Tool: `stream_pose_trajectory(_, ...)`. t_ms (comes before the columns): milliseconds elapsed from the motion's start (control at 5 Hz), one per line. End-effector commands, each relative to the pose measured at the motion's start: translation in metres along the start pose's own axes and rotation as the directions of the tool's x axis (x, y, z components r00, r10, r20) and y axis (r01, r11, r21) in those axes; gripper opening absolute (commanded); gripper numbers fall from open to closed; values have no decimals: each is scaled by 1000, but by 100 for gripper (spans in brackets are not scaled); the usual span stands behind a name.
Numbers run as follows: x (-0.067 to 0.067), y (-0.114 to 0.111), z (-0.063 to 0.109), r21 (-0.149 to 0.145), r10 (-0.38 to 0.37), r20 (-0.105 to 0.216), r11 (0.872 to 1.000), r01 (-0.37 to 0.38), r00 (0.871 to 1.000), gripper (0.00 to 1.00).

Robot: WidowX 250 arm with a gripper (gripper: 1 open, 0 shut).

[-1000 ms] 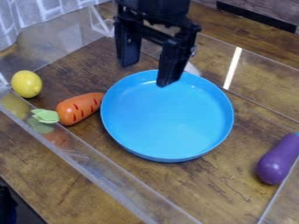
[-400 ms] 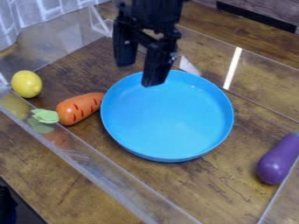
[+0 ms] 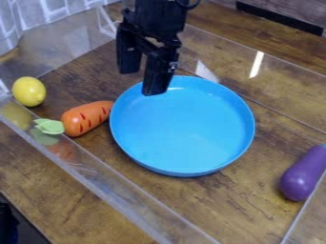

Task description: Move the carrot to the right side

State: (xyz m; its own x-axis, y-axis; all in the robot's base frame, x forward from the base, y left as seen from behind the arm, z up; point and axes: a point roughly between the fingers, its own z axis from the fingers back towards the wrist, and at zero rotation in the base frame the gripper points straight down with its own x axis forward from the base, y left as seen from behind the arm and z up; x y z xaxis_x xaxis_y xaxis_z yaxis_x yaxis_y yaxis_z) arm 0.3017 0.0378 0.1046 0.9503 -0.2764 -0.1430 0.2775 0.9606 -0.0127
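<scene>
Camera view, left to right: a small yellow toy lemon point(image 3: 30, 91) sits on the brown wood-grain table point(image 3: 254, 213) at the far left. Near it, closer to the viewer and slightly right, lies the short orange toy carrot with dark cross-stripes and a light green leafy top point(image 3: 87, 119), just beside the left edge of the round blue plate point(image 3: 185, 129); its leafy end points left. A transparent plastic wall point(image 3: 107, 184) runs diagonally across the foreground. Above the plate's far left edge hangs the black robot gripper point(image 3: 143, 71), pointing down, its fingers apart. Well apart from the plate, at the far right, a glossy purple toy eggplant point(image 3: 303, 173) lies on the table.
</scene>
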Motion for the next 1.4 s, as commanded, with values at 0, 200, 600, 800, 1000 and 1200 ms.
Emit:
stream_pose_trajectory(0, 0, 13, 10, 12, -3, 22, 1000, 3, 1000, 100)
stream_pose_trajectory(200, -3, 22, -4, 13, -39, 13, 999, 39, 999, 100)
stream_pose_trajectory(600, -14, 42, -18, 33, -162, -6, 986, 162, 987, 100)
stream_pose_trajectory(800, -22, 50, -17, 48, -224, -15, 973, 224, 975, 100)
stream_pose_trajectory(1000, -28, 58, -18, 62, -287, -30, 956, 288, 958, 100)
stream_pose_trajectory(1200, -31, 58, -35, 68, -334, -38, 939, 336, 942, 100)
